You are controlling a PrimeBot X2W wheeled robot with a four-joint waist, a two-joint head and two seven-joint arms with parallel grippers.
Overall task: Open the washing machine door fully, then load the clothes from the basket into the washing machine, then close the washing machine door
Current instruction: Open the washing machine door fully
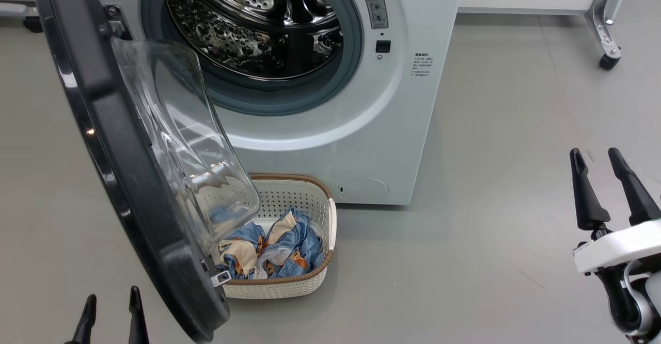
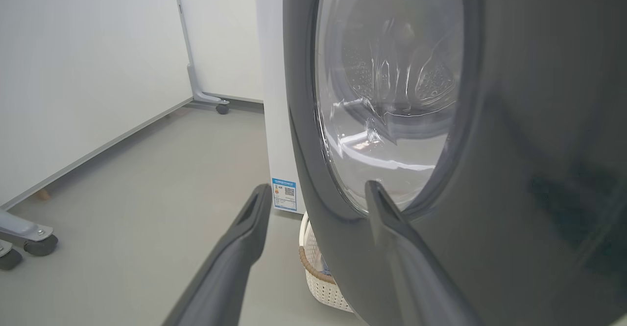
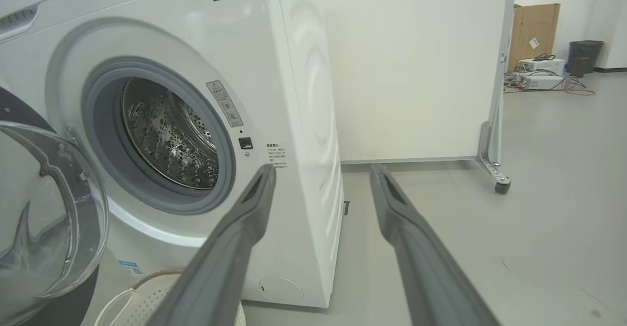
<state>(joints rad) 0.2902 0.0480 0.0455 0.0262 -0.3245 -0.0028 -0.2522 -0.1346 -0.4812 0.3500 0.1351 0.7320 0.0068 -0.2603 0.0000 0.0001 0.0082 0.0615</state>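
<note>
The washing machine [image 1: 361, 127] stands white at the top, its steel drum [image 1: 258, 18] bare. The washing machine door [image 1: 119, 142] is swung out to the left, black rim and clear glass bulge toward me, partly covering the basket [image 1: 315, 277] on the floor below the opening. The clothes [image 1: 279, 251], light blue with cream and orange figures, lie inside the basket. My left gripper [image 1: 112, 302] is open at the lower left, just left of the door's bottom edge; its fingers have nothing between them. My right gripper [image 1: 596, 158] is open at the right, far from everything.
Grey floor spreads right of the machine. A wheeled panel leg [image 1: 607, 49] stands at the back right, another caster [image 2: 41, 243] at the left. A white partition [image 3: 416, 71] stands behind the machine, with a cardboard box [image 3: 534, 32] and cables beyond.
</note>
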